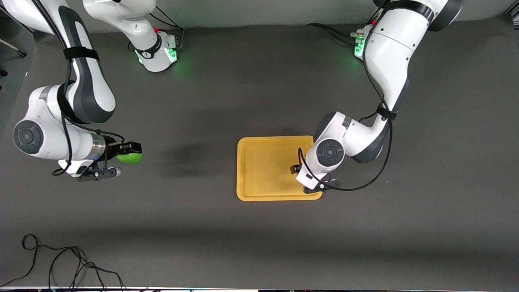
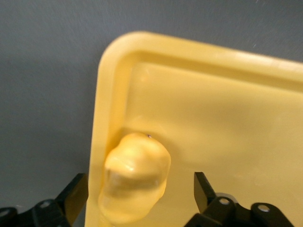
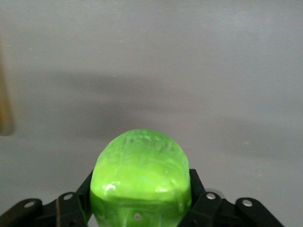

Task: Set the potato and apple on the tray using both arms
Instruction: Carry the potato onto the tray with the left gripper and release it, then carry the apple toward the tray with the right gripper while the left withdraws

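The yellow-orange tray (image 1: 263, 170) lies mid-table toward the left arm's end. In the left wrist view the lumpy yellow potato (image 2: 135, 177) lies in the tray (image 2: 227, 118) against its rim near a corner. My left gripper (image 2: 139, 189) is open, its fingers apart on either side of the potato without touching it. In the front view the left gripper (image 1: 296, 168) is low over the tray, and the wrist hides the potato. My right gripper (image 1: 129, 152) is shut on the green apple (image 1: 129, 157) over bare table toward the right arm's end. The apple (image 3: 140, 179) fills the right gripper (image 3: 140, 189).
Loose black cables (image 1: 61, 263) lie at the table's near edge toward the right arm's end. The arm bases (image 1: 160, 52) with green lights stand along the edge farthest from the front camera. Dark grey table (image 1: 194, 121) spreads between the apple and the tray.
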`<move>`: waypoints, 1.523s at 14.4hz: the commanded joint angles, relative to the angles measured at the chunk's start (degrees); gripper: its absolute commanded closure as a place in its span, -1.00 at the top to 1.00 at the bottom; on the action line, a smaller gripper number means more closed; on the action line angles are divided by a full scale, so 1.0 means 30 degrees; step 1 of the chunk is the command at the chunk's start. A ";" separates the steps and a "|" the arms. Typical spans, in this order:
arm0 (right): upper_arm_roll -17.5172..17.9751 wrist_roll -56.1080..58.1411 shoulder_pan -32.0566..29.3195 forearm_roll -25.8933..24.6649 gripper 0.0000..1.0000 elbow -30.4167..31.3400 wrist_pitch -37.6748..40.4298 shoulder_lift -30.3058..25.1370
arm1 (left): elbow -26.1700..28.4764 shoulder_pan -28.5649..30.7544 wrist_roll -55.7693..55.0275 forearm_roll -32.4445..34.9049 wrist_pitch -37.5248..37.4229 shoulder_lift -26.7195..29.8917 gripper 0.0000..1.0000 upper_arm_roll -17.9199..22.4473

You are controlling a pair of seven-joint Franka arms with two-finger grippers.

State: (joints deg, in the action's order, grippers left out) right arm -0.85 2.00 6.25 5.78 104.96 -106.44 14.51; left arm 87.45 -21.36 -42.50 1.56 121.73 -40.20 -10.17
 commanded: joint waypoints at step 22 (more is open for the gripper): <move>1.2383 -2.5507 0.3426 -1.1618 -0.37 -0.9878 -0.5675 1.3206 | 0.4717 0.9876 1.3435 -0.0197 -0.6417 1.3840 1.00 0.0166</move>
State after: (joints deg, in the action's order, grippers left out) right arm 36.05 -71.82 16.25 -24.43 79.32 -121.09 49.19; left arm 99.15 7.95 -3.13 0.95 101.47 -0.49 -9.21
